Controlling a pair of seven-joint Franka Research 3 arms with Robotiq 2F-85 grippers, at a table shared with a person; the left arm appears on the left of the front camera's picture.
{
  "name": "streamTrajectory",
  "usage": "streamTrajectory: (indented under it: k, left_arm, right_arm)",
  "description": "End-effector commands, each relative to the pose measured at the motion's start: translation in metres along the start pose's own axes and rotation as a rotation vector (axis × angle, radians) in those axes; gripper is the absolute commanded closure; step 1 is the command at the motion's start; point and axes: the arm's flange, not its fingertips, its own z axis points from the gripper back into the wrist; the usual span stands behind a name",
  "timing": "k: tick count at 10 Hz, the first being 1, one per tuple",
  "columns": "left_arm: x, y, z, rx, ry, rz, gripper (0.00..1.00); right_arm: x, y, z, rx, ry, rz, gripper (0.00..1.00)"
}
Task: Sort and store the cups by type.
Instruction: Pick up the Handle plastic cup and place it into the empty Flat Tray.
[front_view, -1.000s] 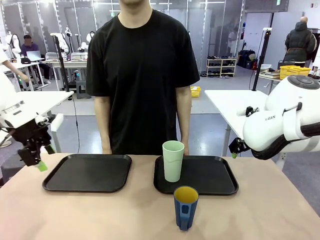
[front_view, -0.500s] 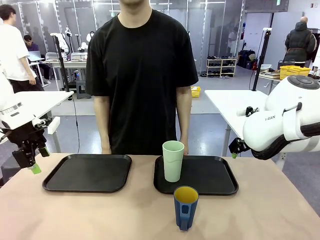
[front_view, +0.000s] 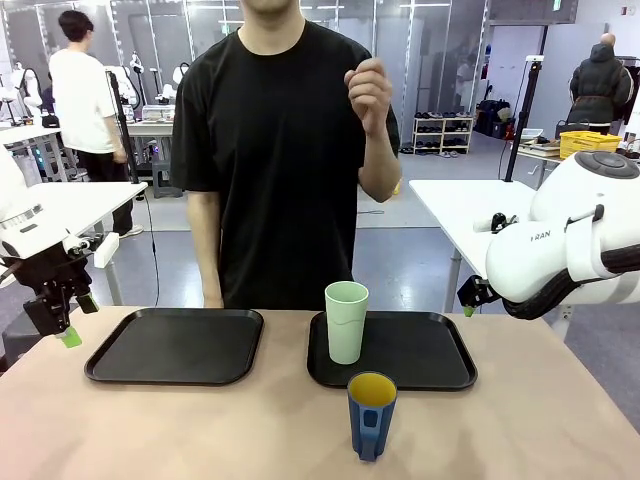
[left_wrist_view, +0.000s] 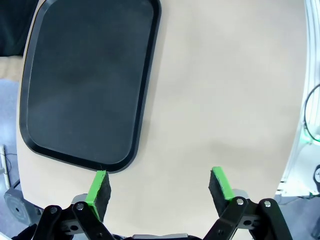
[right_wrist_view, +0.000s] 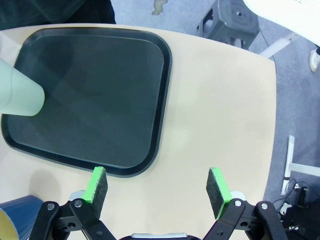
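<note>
Two grippers are in view, one on each white arm, and both stand with their jaws wide apart, holding nothing. In its wrist view the left gripper (left_wrist_view: 159, 180) looks down on bare tabletop, with one green pad just beside a rounded corner of a tray. From the front it hangs above the left edge of the table (front_view: 250, 435), just outside that tray. The right gripper (right_wrist_view: 156, 177) looks down in the same way, its two green pads spread over the table next to a corner of the other tray. From the front it is tucked back beside the table's right far corner, well apart from the cups.

Two black trays lie side by side on the far half of the table. The left tray (front_view: 175, 345) is on the robot's left and the right tray (front_view: 425, 350) on its right, with a strip of table between them.

There are two cups, one of each kind. The one pale-green tumbler (front_view: 346, 322) stands upright on the right tray, in its left part. The one dark-blue mug (front_view: 371, 415), yellow inside, stands upright on the table on the robot's side of that tray, close to its near edge. Its handle faces the camera.

One person (front_view: 285, 150) in a black T-shirt stands at the far side of the table. One hand (front_view: 368, 90) is raised to chest height with the fingers curled.
</note>
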Motion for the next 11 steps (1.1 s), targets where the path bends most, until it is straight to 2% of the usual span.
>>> streamTrajectory:
  k: [1, 10, 11]
  left_arm:
    - [0.0002, 0.0014, 0.0014, 0.014, 0.004, 0.002, 0.0]
    - [0.0002, 0.0014, 0.0014, 0.014, 0.004, 0.002, 0.0]
    - [0.0002, 0.0014, 0.0014, 0.014, 0.004, 0.002, 0.0]
  right_arm:
    - [0.0007, -0.0012, -0.0009, -0.008, -0.003, 0.011, 0.0]
    - [0.0, 0.0, 0.0, 0.0, 0.0, 0.0, 0.0]
    - [0.0037, -0.0043, 0.0011, -0.004, 0.002, 0.064, 0.0]
